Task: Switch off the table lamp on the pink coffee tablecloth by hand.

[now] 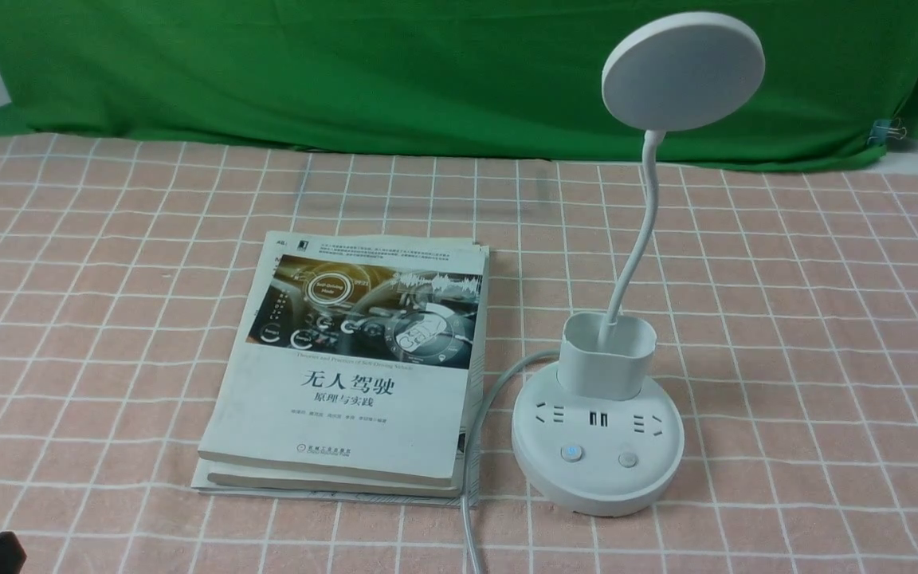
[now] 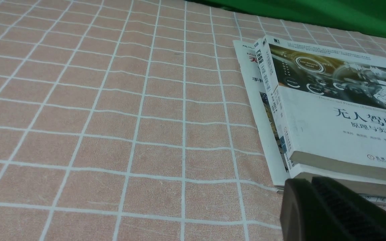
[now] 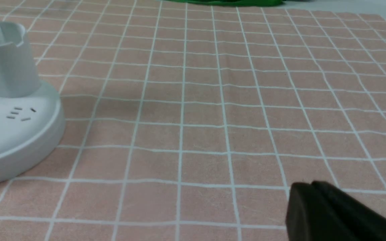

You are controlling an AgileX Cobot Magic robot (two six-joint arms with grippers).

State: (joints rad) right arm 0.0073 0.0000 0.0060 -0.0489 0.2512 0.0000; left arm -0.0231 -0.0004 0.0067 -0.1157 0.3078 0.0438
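This looks like a robot test room made up like a study desk. A green cloth (image 1: 395, 72) hangs behind the worktop, held by a clip (image 1: 889, 130). A pink checked cloth (image 1: 825, 319) covers the worktop, with a lamp (image 1: 598, 442) and 3 books (image 1: 351, 375).

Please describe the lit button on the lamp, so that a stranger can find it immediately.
Find the white table lamp standing right of the books on the pink coffee tablecloth. Its round base carries two small buttons at the front. The left button glows bluish; the right button is plain.
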